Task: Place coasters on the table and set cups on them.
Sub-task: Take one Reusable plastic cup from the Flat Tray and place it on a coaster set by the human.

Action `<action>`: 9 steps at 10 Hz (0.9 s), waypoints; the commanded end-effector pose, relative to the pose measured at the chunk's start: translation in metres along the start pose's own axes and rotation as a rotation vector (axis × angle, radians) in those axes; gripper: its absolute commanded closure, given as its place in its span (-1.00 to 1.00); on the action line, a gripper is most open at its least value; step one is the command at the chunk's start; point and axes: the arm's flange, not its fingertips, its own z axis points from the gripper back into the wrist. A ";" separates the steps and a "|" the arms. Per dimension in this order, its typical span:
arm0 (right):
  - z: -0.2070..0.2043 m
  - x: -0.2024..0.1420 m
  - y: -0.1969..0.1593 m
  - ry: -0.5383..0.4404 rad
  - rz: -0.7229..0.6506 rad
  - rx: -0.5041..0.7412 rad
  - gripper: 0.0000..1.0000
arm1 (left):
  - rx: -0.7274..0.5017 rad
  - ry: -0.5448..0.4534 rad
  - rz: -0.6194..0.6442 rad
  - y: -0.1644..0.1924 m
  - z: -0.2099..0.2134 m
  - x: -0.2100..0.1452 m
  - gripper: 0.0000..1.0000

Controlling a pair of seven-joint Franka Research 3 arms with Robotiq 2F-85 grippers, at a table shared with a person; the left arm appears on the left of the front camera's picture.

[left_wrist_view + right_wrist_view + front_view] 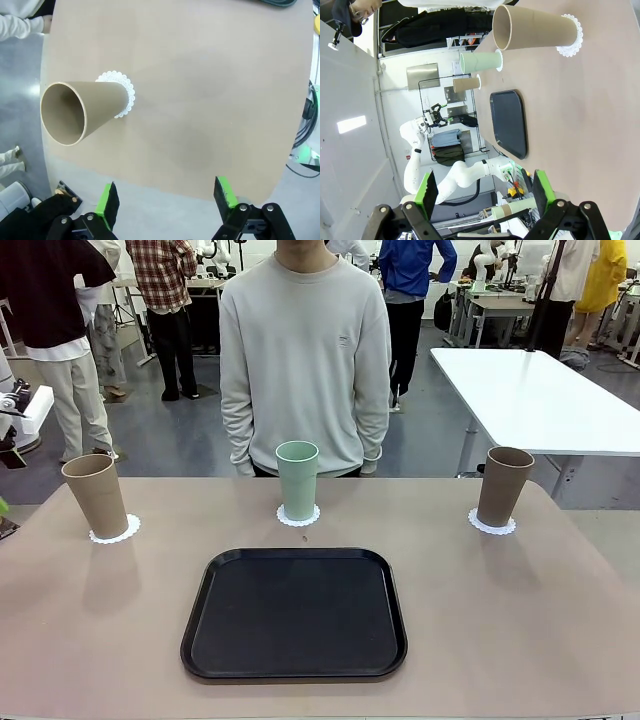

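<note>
Three cups stand upright on the beige table (500,620), each on a white lacy coaster. The tan cup (96,496) at far left sits on its coaster (115,530), the mint cup (297,480) in the middle on a second coaster (298,517), and a tan cup (504,485) at far right on a third coaster (492,525). My left gripper (167,200) hangs open and empty off the table's edge, well back from the left tan cup (82,110) and its coaster (125,87). The right gripper (482,192) is open and empty too, far from the right tan cup (535,27).
A black rounded-square tray (294,613) lies bare at the table's near middle. A person in a light sweatshirt (305,350) stands at the far edge behind the mint cup, arms down. A glossy white table (540,390) stands at the back right.
</note>
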 end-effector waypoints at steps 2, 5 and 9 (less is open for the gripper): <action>0.000 0.000 0.001 -0.006 0.001 0.005 -1.00 | 0.019 -0.109 0.322 -0.003 0.037 -0.018 -1.00; 0.000 0.000 0.001 -0.006 0.001 0.005 -1.00 | -0.112 0.063 0.736 -0.019 0.038 -0.057 -1.00; 0.000 0.000 0.001 -0.006 0.001 0.005 -1.00 | -0.094 0.064 0.740 -0.021 0.039 -0.075 -1.00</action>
